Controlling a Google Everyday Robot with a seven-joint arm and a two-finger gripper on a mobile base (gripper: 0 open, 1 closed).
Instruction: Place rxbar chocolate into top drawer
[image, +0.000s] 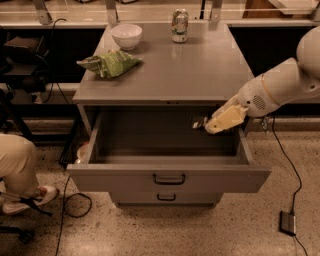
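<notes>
The top drawer (125, 176), a wide grey metal drawer with a dark bar handle (169, 179), stands pulled open below the cabinet top (200, 70). Its inside looks bare. My gripper (207, 125) has cream fingers (224, 119) and hangs inside the drawer's opening near its right rear, below the cabinet top's front edge. It is shut on the rxbar chocolate (198, 122). Only the bar's small dark end with pale marks sticks out to the left of the fingers. The bar is held above the drawer floor.
On the cabinet top lie a green snack bag (110, 63), a white bowl (126, 35) and a can (179, 25). A shorter drawer front (166, 197) is below. A person's leg and shoe (22, 172) are at left. A cable and pedal (288, 222) lie at right.
</notes>
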